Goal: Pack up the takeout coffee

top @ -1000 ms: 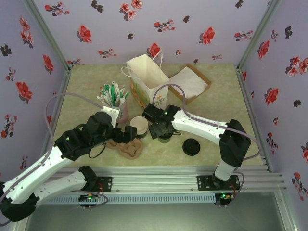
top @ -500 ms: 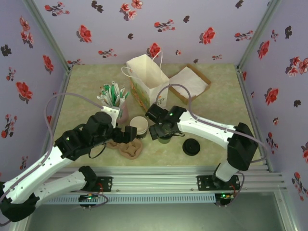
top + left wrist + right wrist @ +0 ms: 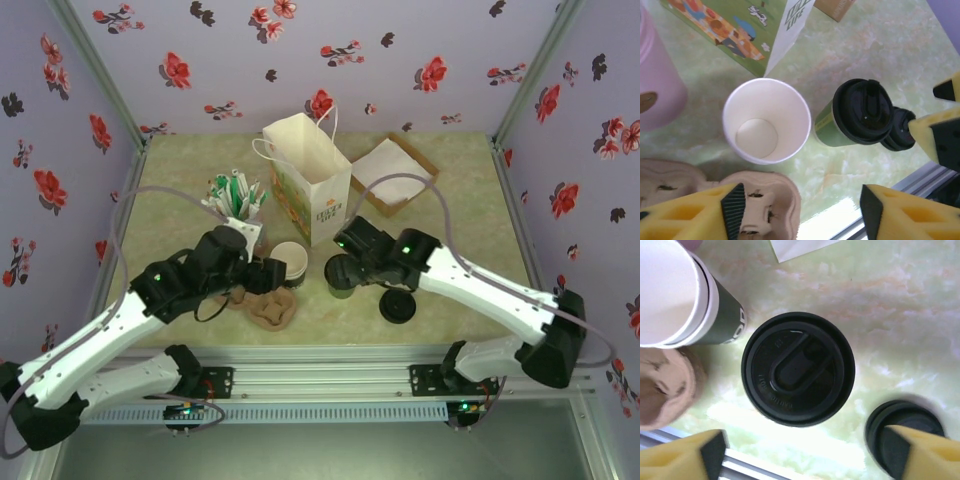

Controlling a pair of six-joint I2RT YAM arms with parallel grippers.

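The lidded cup (image 3: 798,369) stands upright on the counter (image 3: 905,315), just beside the open cup (image 3: 670,295) and near the spare lid (image 3: 900,426). It is a thin paper tube with a green wall, capped by a hard, glossy black plastic disc with a raised rim and a sip flap. I judge it light if empty and top-heavy and sloshy if filled; I cannot tell which.

The paper wall looks smooth and would dent under a hard squeeze. The best hold is probably across the wall just below the lid, where the rolled rim stiffens it, with gentle pressure. The lid itself is slick and might pop off. The open cup, white and empty inside with a dark outer wall, is softer still at its mouth.

The right gripper (image 3: 802,442) hovers above the lidded cup, its yellow fingers spread and grasping nothing. The left gripper (image 3: 800,202) is likewise spread and empty, above the open cup and the rough pulp carrier (image 3: 762,192). A stiff paper bag (image 3: 308,180) stands behind.
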